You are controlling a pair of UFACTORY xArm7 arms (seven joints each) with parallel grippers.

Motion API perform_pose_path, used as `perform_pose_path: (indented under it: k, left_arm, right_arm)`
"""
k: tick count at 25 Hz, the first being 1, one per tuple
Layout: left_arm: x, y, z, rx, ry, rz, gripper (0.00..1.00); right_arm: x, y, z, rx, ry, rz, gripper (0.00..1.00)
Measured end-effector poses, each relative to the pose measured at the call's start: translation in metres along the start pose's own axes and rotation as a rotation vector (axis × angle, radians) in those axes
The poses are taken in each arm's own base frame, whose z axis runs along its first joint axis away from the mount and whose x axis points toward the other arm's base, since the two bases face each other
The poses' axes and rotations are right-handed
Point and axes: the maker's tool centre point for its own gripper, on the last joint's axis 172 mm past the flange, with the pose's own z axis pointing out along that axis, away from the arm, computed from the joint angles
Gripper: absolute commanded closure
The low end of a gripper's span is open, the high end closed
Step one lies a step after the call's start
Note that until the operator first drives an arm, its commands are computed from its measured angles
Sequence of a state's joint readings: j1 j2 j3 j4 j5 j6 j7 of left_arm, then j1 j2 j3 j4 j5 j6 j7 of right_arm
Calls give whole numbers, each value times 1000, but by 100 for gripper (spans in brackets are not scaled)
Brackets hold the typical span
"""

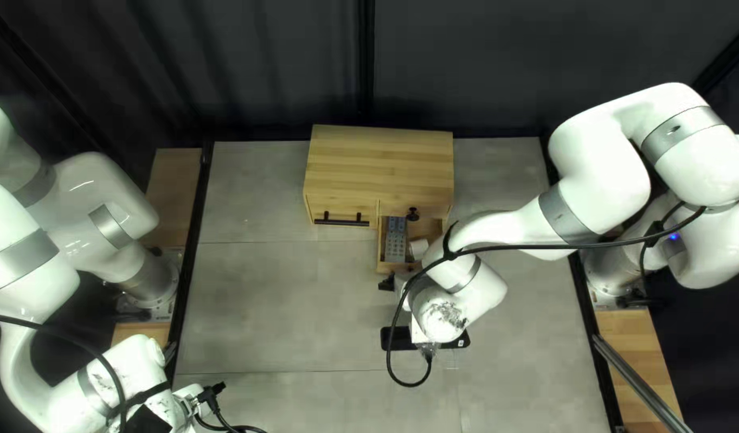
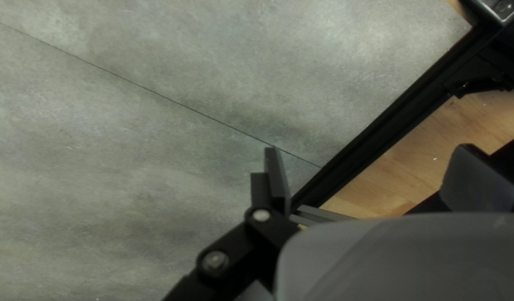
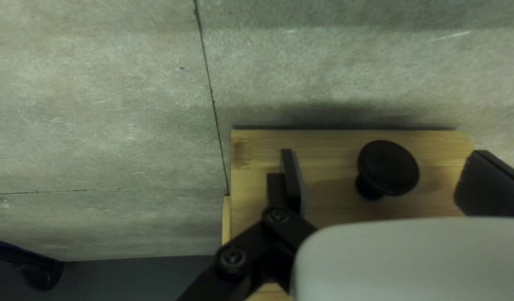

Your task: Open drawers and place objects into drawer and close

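Note:
A wooden cabinet (image 1: 377,164) stands at the table's far side with a drawer (image 1: 380,258) pulled out, holding a grey remote (image 1: 395,239) and a small white object (image 1: 418,248). My right gripper (image 1: 388,283) is by the drawer's front. In the right wrist view this gripper (image 3: 383,153) is open, its fingers apart on both sides of a black knob (image 3: 387,167) on a wooden front (image 3: 329,184), not closed on it. Near the table's front left, my left gripper (image 1: 213,393) is low; in its wrist view the gripper (image 2: 368,148) stands open, holding nothing.
A black flat object (image 1: 399,339) is mounted on my right arm's wrist, partly under the hanging cable. The cabinet also has a black bar handle (image 1: 341,219) and another knob (image 1: 413,214). A black rail (image 2: 391,114) edges the table beside my left gripper.

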State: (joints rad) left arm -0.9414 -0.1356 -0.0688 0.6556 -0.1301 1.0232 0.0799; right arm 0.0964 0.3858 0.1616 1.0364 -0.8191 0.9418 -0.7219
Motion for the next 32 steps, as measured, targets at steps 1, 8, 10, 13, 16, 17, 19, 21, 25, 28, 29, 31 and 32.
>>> perform_pose_path:
  k: [1, 8, 10, 13, 16, 17, 19, 21, 25, 28, 29, 31, 32]
  left_arm:
    - [0, 0, 0, 0, 0, 0, 0]
    - [0, 0, 0, 0, 0, 0, 0]
    - [0, 0, 0, 0, 0, 0, 0]
    - [0, 0, 0, 0, 0, 0, 0]
    - [0, 0, 0, 0, 0, 0, 0]
    - [0, 0, 0, 0, 0, 0, 0]
    - [0, 0, 0, 0, 0, 0, 0]
    - [0, 0, 0, 0, 0, 0, 0]
    - [0, 0, 0, 0, 0, 0, 0]
    - [0, 0, 0, 0, 0, 0, 0]
    - [0, 0, 0, 0, 0, 0, 0]
    - [0, 0, 0, 0, 0, 0, 0]
    - [0, 0, 0, 0, 0, 0, 0]
  right_arm:
    - [0, 0, 0, 0, 0, 0, 0]
    - [-4, 0, 1, -1, -2, 1, 0]
    - [-4, 0, 2, -1, -2, 0, 0]
    - [-5, 0, 3, 1, -2, -2, 0]
    - [-9, 0, 3, 5, -4, -2, 0]
    - [-10, 0, 3, 5, -5, -2, 0]
    - [-12, 1, 4, 6, -7, 0, 0]
    - [-13, 2, 4, 7, -8, 1, 0]
    - [-15, 2, 6, 11, -9, 2, 0]
    - [-15, 3, 8, 13, -9, 2, 0]
    - [-16, 4, 9, 14, -8, 2, 0]
    - [-16, 4, 9, 14, -7, 4, 0]
    - [-16, 5, 10, 14, -7, 5, 0]
